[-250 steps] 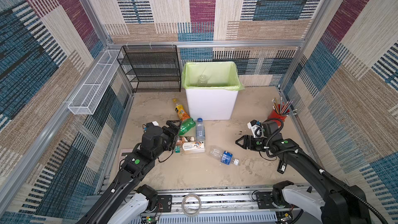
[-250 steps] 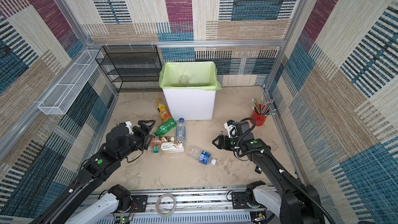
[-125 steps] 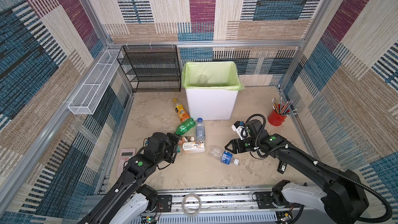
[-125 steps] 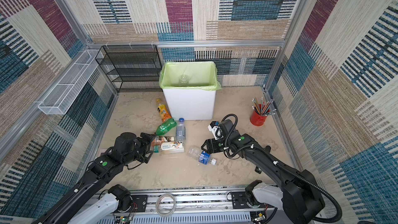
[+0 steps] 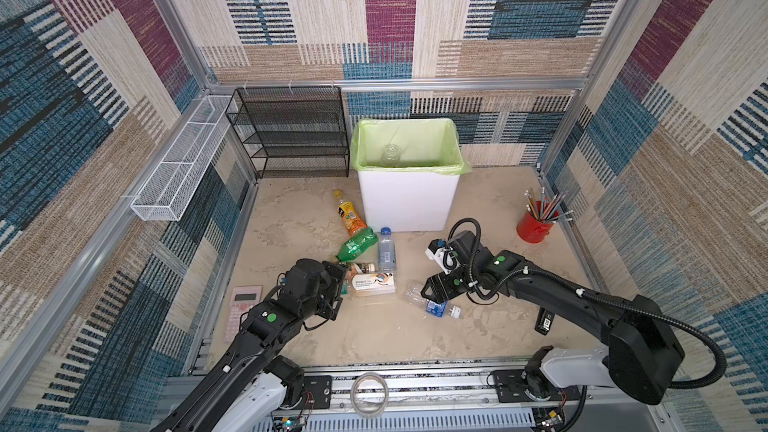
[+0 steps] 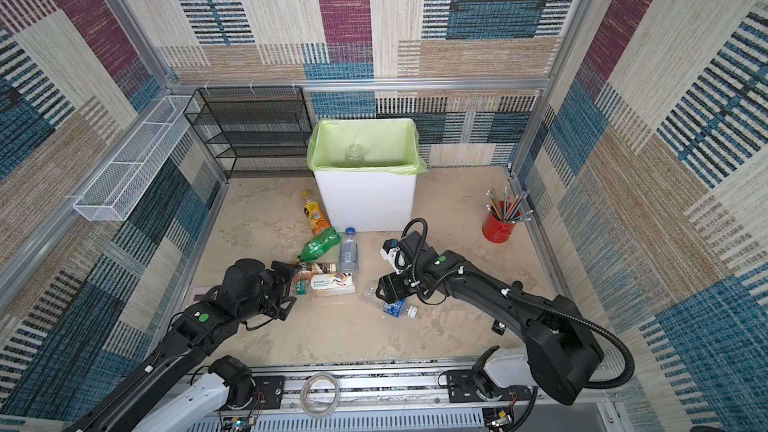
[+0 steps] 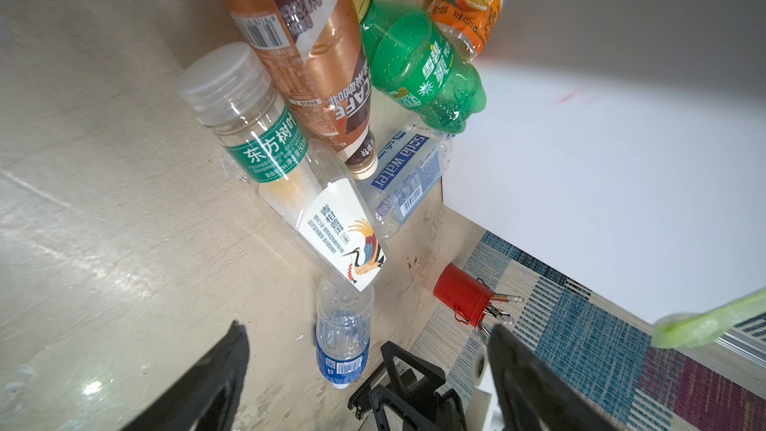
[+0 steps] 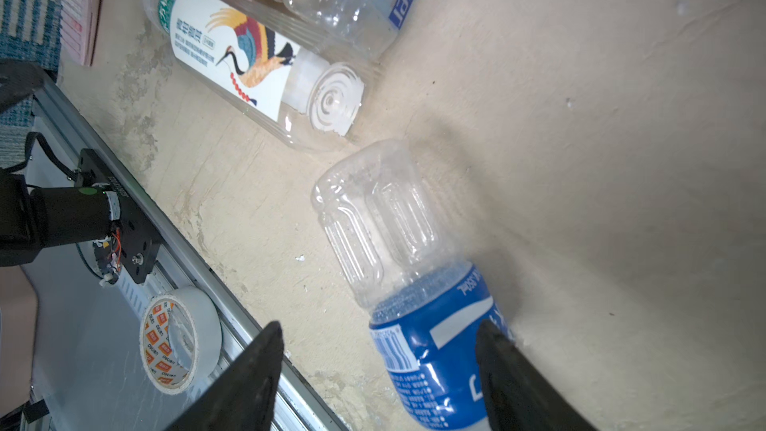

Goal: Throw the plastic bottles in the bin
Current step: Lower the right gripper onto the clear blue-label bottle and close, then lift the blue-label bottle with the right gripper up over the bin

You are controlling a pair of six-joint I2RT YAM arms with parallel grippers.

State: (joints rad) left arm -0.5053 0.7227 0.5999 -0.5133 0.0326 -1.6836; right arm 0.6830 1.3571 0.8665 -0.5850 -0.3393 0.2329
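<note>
The right tool [image 8: 378, 335] stands open astride the clear, blue-labelled plastic bottle [image 8: 408, 279] lying on the beige tabletop [image 8: 580, 118], holding nothing. It would do best to close squarely across the label, then lift toward the white, green-lined bin [image 5: 407, 205]. The left tool [image 5: 340, 280] gapes empty.

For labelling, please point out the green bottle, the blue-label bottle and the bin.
green bottle [image 5: 358, 245]: in a top view, its green body.
blue-label bottle [image 8: 439, 366]: right wrist view, the blue label.
bin [image 5: 407, 201]: in a top view, white front wall.
</note>
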